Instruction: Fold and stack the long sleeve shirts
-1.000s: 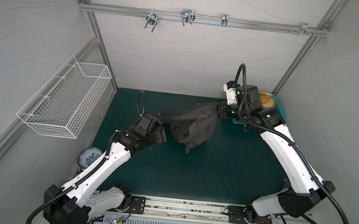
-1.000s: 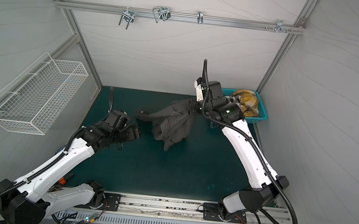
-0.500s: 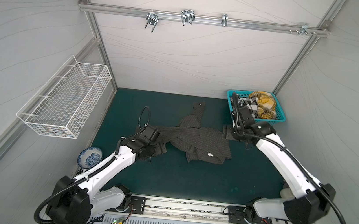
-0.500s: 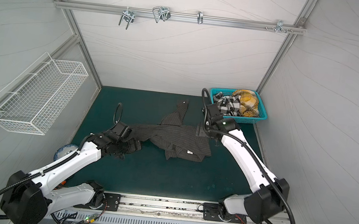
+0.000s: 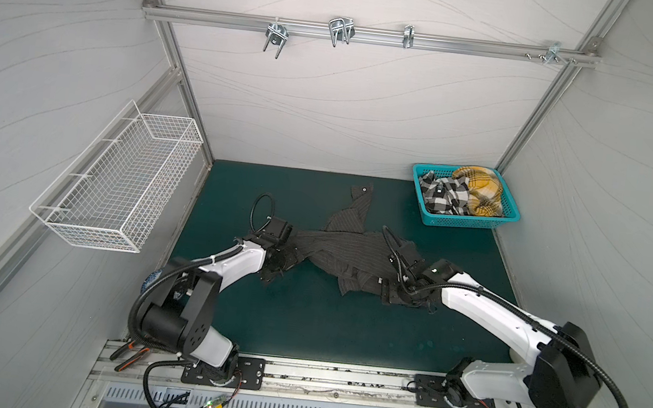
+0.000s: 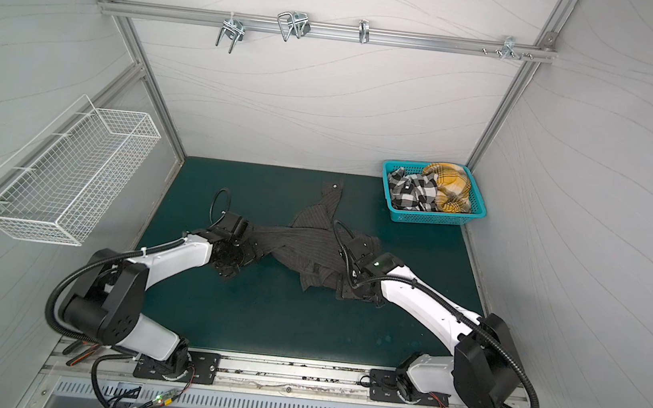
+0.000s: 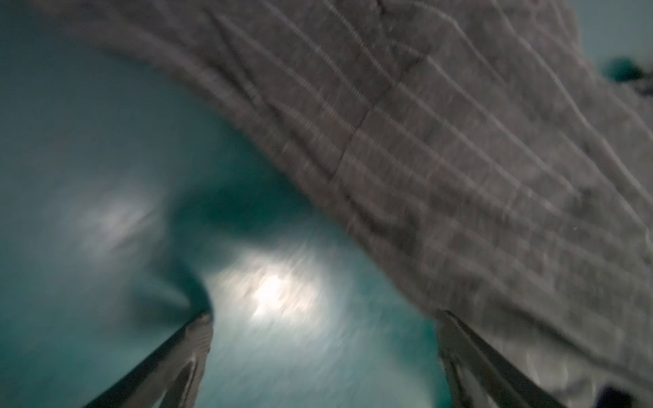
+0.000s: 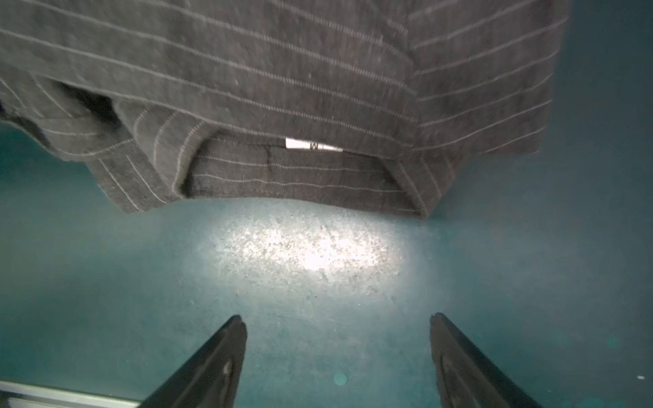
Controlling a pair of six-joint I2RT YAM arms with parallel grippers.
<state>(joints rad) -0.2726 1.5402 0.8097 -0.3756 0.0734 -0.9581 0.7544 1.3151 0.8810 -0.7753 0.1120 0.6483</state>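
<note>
Item one, the dark charcoal pinstriped shirt point(image 5: 346, 253) point(image 6: 303, 244): lay crumpled and unfolded across the middle of the green mat point(image 5: 303, 319), with one sleeve point(image 5: 360, 204) trailing toward the back wall. Item two, the left gripper point(image 7: 325, 316): stood at the shirt's left end with its fingers spread wide over bare mat and nothing between them. One finger point(image 7: 470, 353) sat at the cloth's edge, but the blur hid whether they touched. Item three, the right gripper point(image 8: 336, 317): stood at the shirt's near right corner, fingers likewise parted and empty over bare mat. The collar point(image 8: 293, 176) and its white label point(image 8: 311, 145) lay just beyond the tips, apart from them. Item four, the teal basket point(image 5: 469, 223): sat in the far right corner of the mat. It held the black-and-white plaid shirt point(image 5: 443, 195) and the yellow plaid shirt point(image 5: 481, 187), bundled side by side and touching. Item five, the white wire basket point(image 5: 118, 181): was mounted on the left wall, well apart from the shirts.
</note>
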